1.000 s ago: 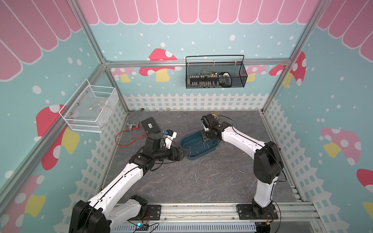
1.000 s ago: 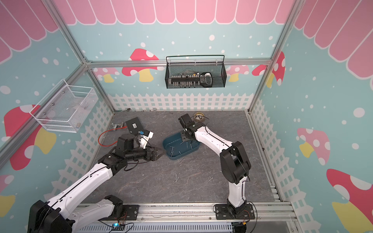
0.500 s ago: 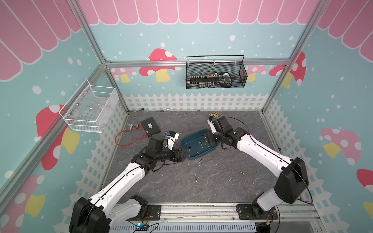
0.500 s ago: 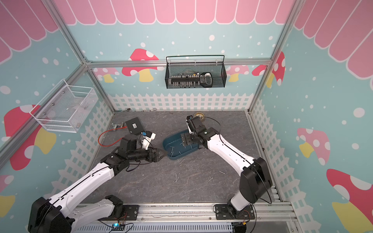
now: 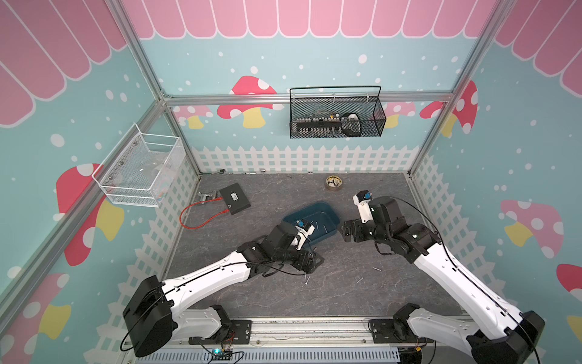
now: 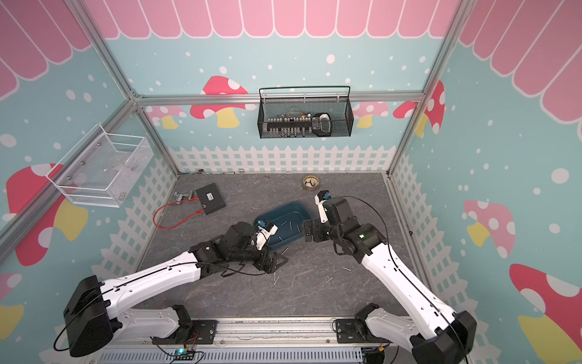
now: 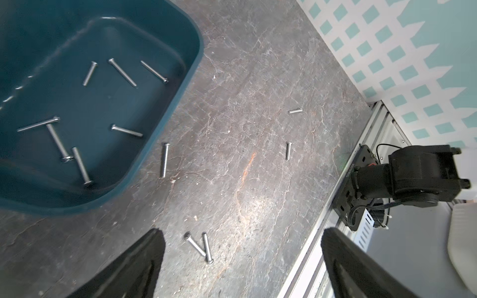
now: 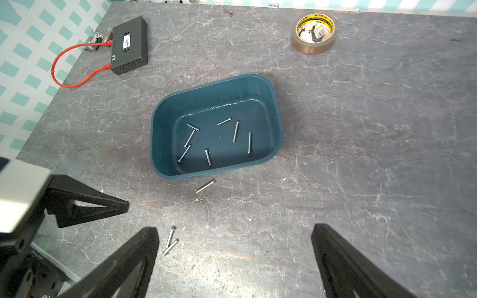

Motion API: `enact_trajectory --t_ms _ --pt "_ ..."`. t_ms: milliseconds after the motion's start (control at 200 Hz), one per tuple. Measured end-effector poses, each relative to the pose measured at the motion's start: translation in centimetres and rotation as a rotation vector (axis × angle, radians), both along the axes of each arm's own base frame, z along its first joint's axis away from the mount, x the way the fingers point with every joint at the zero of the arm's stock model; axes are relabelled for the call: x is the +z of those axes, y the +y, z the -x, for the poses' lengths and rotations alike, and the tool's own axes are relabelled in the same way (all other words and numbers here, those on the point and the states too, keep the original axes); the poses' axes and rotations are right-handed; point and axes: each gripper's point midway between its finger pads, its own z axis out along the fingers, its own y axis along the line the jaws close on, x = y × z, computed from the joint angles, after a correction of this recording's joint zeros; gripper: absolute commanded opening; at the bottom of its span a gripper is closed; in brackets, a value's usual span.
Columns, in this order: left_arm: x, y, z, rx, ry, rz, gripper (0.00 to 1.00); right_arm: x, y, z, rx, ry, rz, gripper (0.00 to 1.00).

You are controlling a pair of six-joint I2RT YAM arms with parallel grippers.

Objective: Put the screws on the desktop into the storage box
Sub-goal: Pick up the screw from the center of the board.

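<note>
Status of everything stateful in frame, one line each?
storage box: upright, uncovered, seven screws inside.
loose screws: five lying flat on the desktop.
left tool: open, empty.
right tool: open, empty.
tape roll: lying flat.
black box: red cable plugged in.

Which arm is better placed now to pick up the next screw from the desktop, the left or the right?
Probably the left. The open left gripper hangs close to the pair of screws, while the open right gripper is beside the storage box, farther from them.
</note>
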Motion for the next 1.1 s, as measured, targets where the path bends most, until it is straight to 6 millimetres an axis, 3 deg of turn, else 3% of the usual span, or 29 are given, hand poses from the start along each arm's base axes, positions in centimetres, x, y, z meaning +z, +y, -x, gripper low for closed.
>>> enact_trajectory --t_ms 80,220,300,505,711,921,1101 --pt "-0.5 -1.7 0.4 -0.023 -0.008 -0.023 0.95 -0.4 -0.9 1.1 -0.025 0.021 0.006 0.97" --pt "-1.8 -4.3 1.3 -0.055 -0.012 -0.065 0.92 -3.6 -3.0 3.1 -0.094 0.107 0.052 0.99" --pt "-2.5 -5.6 1.8 -0.067 -0.011 -0.087 0.90 -4.4 -4.2 4.1 -0.137 0.131 0.068 0.99" --pt "-4.3 -8.6 2.9 -0.088 -0.017 -0.120 0.84 -3.1 -6.0 5.2 -0.205 0.102 0.053 0.99" --pt "-6.5 -10.8 3.1 -0.093 -0.004 -0.130 0.81 -2.0 -5.8 6.1 -0.176 0.118 0.034 0.99" --pt "-8.2 -12.6 2.4 -0.087 -0.004 -0.134 0.79 -1.1 -5.2 9.4 -0.075 0.156 -0.042 0.99" --pt "-7.9 -14.8 2.4 -0.104 -0.018 -0.108 0.72 -0.3 -5.7 11.2 -0.057 0.182 -0.051 0.98"
